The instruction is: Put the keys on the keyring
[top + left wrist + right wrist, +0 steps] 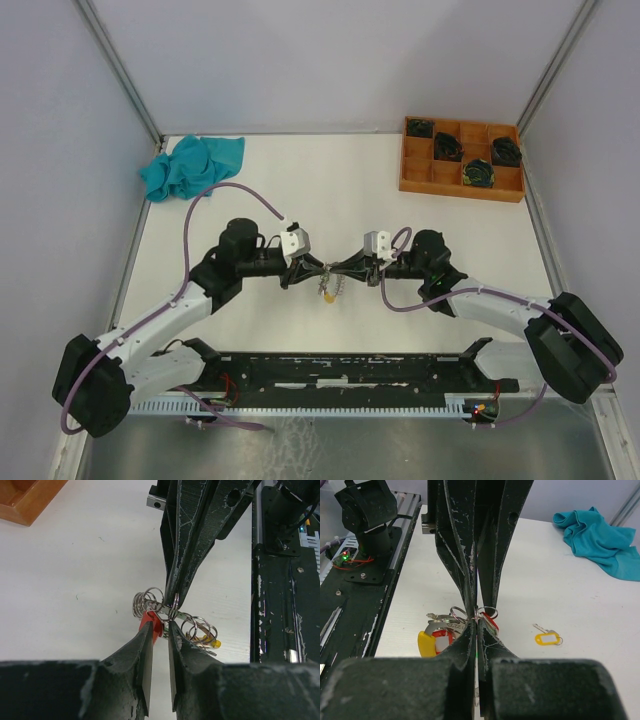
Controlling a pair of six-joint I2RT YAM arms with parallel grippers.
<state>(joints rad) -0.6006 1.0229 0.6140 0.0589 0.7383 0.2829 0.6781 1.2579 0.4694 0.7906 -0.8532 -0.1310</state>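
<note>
Right fingers [460,647] were pressed together, clamped on a loop of the keyring [145,600] near the middle of the desk [580,610]. Left fingers [137,652] stood narrowly apart at the red key [151,621]; grip unclear. Red key probably not yet threaded. Pale yellow key [546,638] lay loose, far side.

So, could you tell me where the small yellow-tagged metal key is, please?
In the right wrist view, the small yellow-tagged metal key lies loose on the white table, just right of the right end effector, toward the crumpled teal cloth.
</note>
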